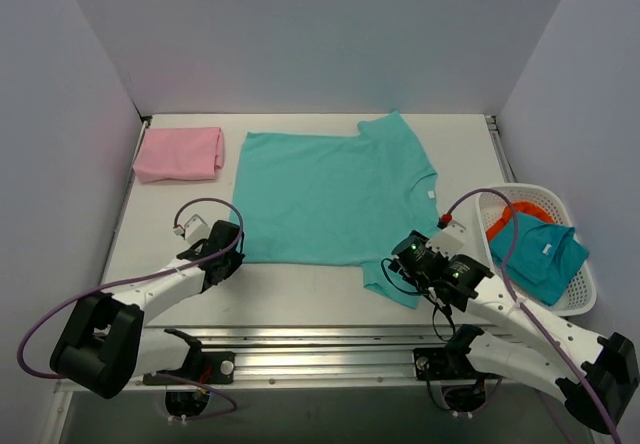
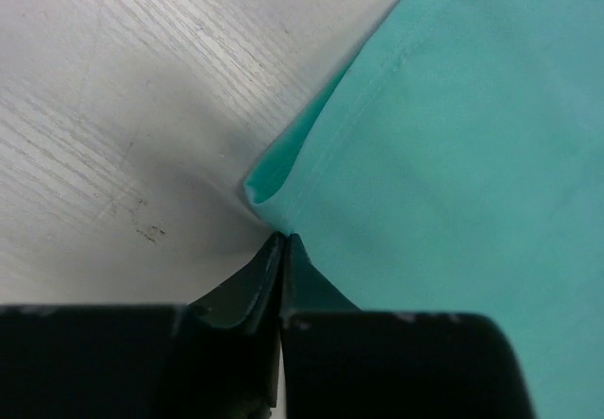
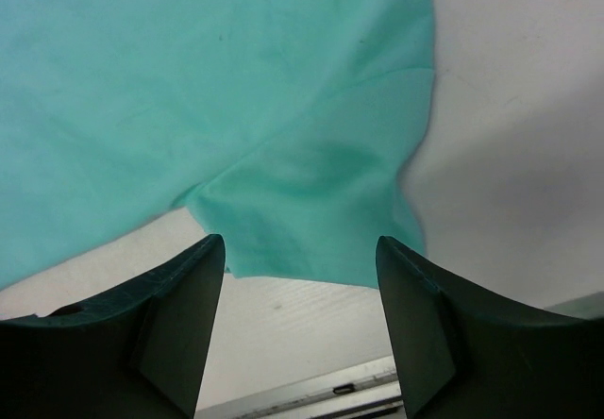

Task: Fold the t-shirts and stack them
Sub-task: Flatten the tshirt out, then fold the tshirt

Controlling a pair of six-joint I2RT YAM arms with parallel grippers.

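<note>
A light turquoise-green t-shirt [image 1: 330, 194] lies spread flat mid-table, its neck with a white label [image 1: 431, 193] to the right. A pale pink t-shirt [image 1: 180, 152] lies folded at the back left. My left gripper [image 1: 228, 239] is at the shirt's near left hem corner. In the left wrist view its jaws [image 2: 283, 238] are shut, pinching the puckered hem corner [image 2: 283, 192]. My right gripper [image 1: 405, 256] is open over the near sleeve. In the right wrist view the sleeve [image 3: 311, 211] lies just beyond its spread fingers [image 3: 302, 249], untouched.
A white basket [image 1: 588, 289] stands at the right edge, holding a turquoise garment [image 1: 540, 254] and something orange [image 1: 525, 209]. A metal rail [image 1: 320, 349] runs along the near table edge. Grey walls close in the back and sides.
</note>
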